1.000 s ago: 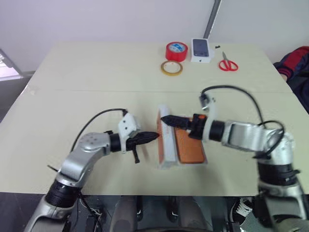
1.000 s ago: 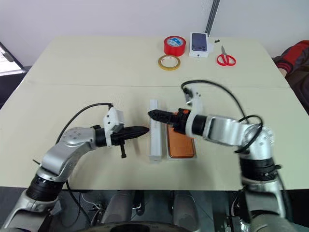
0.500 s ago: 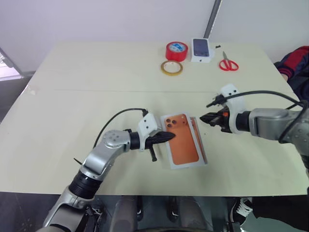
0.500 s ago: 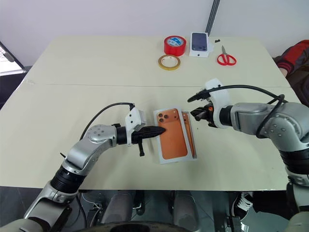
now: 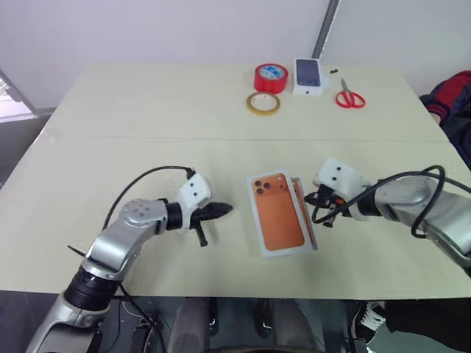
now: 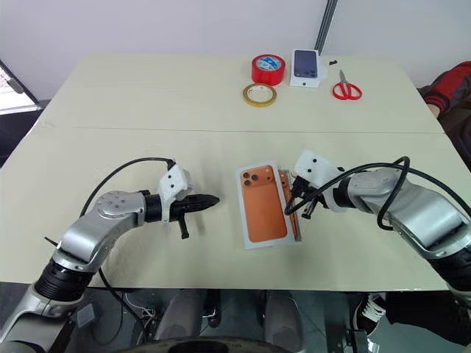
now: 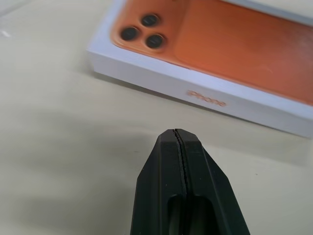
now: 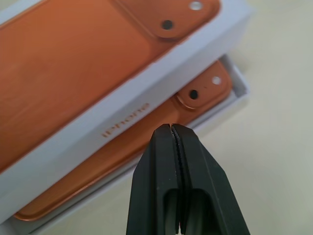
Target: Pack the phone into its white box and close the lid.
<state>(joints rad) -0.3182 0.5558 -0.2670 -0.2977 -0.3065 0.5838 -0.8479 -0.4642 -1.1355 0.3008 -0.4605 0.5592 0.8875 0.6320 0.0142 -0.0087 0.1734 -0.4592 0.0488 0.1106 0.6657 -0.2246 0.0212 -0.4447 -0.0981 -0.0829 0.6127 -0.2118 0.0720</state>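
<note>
The lid (image 8: 93,93) is sitting askew over the white box (image 8: 234,95), leaving the phone (image 8: 200,95) partly showing just ahead of the closed right gripper (image 8: 172,128); a push could jam it crooked. The left gripper (image 7: 176,132), also closed, is reaching level toward the lid's side.

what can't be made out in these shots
- The white box: mostly covered by the lid lying askew over it, in every view.
- The phone: a strip shows in the right wrist view; the lid hides the rest.
- The lid's far end: cut off in both wrist views.
</note>
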